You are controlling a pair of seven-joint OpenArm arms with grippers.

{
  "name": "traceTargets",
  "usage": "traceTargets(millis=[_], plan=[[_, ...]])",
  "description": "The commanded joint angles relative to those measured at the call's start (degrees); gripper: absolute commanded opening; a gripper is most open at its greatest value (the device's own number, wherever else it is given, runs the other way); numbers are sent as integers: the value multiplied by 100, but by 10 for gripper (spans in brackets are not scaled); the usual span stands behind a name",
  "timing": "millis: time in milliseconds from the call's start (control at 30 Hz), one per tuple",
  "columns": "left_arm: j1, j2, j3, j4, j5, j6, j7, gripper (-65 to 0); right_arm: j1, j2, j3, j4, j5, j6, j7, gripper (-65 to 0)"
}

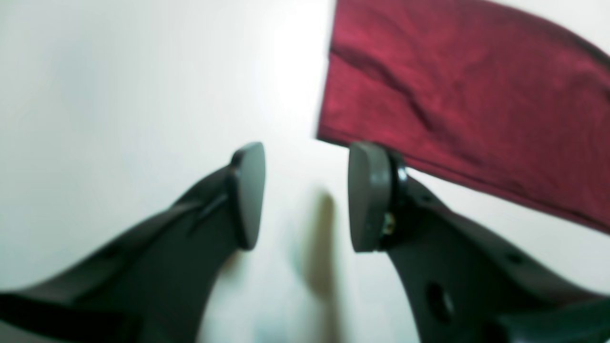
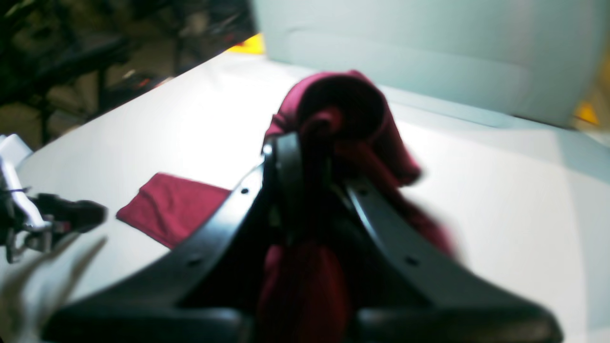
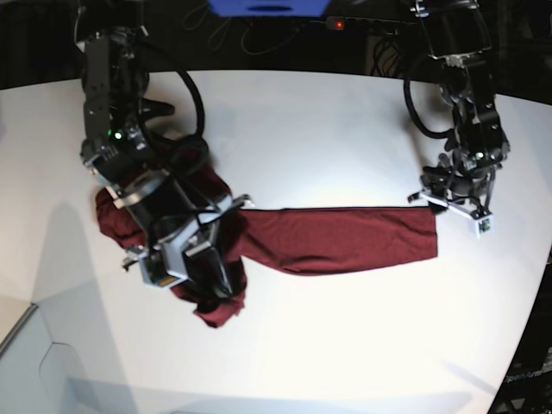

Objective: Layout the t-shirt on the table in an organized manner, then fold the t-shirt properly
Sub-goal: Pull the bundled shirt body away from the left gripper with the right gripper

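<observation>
Clamped shut on a bunched fold of the t-shirt (image 2: 333, 119), the right gripper (image 2: 310, 157) is lifted over the table (image 3: 345, 112). The left gripper (image 1: 305, 195) is held part-open and empty beside the stretched sleeve's cuff. Should the bunch be dragged, the sleeve could be pulled askew.

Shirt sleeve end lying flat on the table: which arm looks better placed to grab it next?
Probably the left: its open gripper hovers right beside the sleeve end of the t-shirt. The right gripper is already shut on bunched cloth.
</observation>
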Motion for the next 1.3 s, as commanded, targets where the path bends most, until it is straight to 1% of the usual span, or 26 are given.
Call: traceTargets(millis=[0,67,100,200,267,333,433,500,533,600,667,733,767,800,900,1033,1100,1200,1267], plan=[[1,-71,-26,229,23,-6,-99,-375,229,-110,-27,130,60,13,315,-650],[37,-115,-26,396,23,-6,-81,-375,325,-312,-97,139,60,13,297,-650],[89,-150,-26,466,23,-6,-72,-375,369,-408,-273,139,60,13,262,-650],[160,-159,-35,660,23,-6,-72,-375,589,-479,-923,165,51,13,192,-650],[195,-212,-44,739,23,3,-72,-375,668,-540,-1099,165,51,13,183,-650],[274,-300,-132,704,-13,3,-134,-375,686,-716,-1196,156,51,13,183,-650],[160,-265,-184,598,-13,3,-134,-375,642,-743,-1143,148,51,13,183,-650],[-60,-247,-149,431,-30,3,-143,-375,554,-751,-967,121,51,13,192,-650],[-218,-203,-123,326,-30,3,-143,-375,457,-751,-835,112,51,13,201,-650],[-561,-1,0,71,-30,3,-143,-375,290,-743,-580,112,51,13,218,-650],[-887,131,141,-307,14,3,-143,-375,106,-716,-290,112,51,13,209,-650],[-1309,245,343,-967,23,3,-160,-375,-70,-681,17,112,51,13,192,-650],[-1458,281,431,-1309,23,3,-257,-375,-158,-619,167,112,60,13,192,-650],[-1607,298,536,-1687,23,3,-442,-375,-255,-575,281,112,69,13,192,-650],[-1906,219,985,-2839,40,47,-1391,-375,-580,-391,721,148,69,13,236,-650],[-2363,-150,1547,-4228,365,47,-2508,-375,-730,-241,1371,130,69,13,218,-650],[-2654,-432,1785,-4905,515,56,-3088,-375,-870,-145,1828,130,69,13,201,-650],[-3093,-739,1952,-5652,550,56,-3765,-371,-949,-118,2329,112,78,13,192,-650],[-3418,-880,2040,-5942,550,56,-4108,-371,-1037,-118,2514,112,78,13,183,-650]])
